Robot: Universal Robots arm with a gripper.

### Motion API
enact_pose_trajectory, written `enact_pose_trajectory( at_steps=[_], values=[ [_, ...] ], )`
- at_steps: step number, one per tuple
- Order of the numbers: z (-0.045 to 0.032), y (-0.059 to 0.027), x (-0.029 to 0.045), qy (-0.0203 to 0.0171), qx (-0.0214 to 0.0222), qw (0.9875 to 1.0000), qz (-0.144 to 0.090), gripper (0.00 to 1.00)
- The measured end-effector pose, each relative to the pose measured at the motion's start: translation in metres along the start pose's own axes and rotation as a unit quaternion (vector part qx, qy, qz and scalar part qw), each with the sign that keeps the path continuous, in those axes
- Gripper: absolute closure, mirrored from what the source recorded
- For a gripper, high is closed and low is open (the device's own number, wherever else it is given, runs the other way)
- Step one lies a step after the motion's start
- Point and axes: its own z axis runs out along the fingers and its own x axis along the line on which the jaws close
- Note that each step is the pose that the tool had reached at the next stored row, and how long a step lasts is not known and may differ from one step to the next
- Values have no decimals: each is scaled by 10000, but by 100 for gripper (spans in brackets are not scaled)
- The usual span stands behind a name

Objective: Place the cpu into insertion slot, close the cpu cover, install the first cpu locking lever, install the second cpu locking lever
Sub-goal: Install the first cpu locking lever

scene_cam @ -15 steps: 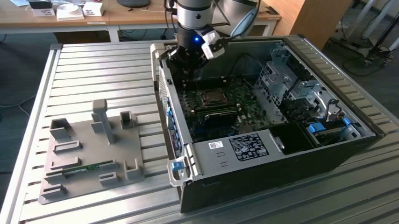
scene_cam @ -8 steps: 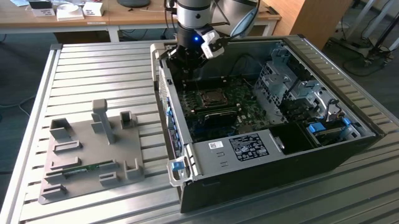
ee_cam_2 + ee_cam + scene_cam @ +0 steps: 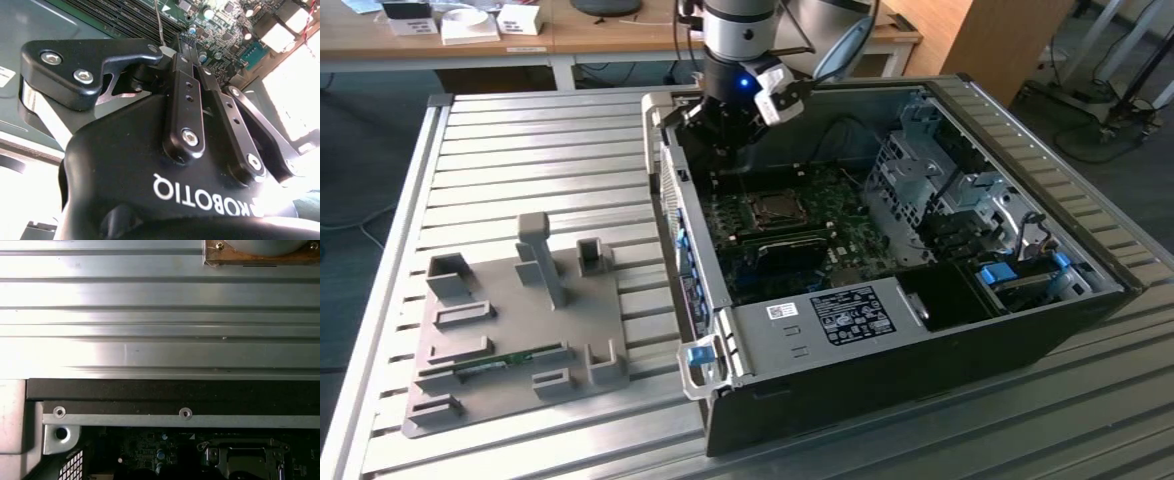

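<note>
Slatted table (image 3: pixel 520 150): carries the open computer case (image 3: pixel 881 370) and, on the exterior view's left, a grey fixture tray (image 3: pixel 494 290).
Motherboard (image 3: pixel 841 225): lies flat inside the case, with the processor socket near its middle.
Arm: reaches down into the case at its far edge, beside the case wall.
Gripper (image 3: pixel 175 47): the jaws are closed, with the fingertips drawn together. It hangs above the board, off to one side of the socket and not directly over it.
Cpu cover (image 3: pixel 240 442): in the first wrist view the silvery frame appears to lie flat on the socket, so the closing step looks done.
Cpu (image 3: pixel 775 207): a dark-grey square sits inside the socket frame, so I judge it to be seated already. It is well apart from the fingertips and nothing is gripping it.
Thin metal rod (image 3: pixel 158 25): runs from the fingertips toward the board. It may be a locking lever, but it is not pinched.
Progress: the first two steps seem complete and the lever work is under way.
</note>
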Motion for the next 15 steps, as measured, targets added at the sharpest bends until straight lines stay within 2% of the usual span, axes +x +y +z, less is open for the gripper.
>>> enact_pose_trajectory(
  at_steps=[4, 10, 15],
  values=[
    [3, 0, -53, 0, 0, 10000, 0, 89],
    [10, 0, -182, -1, 0, 10000, 4, 89],
    [14, 0, -257, 0, 0, 10000, 4, 89]
  ],
)
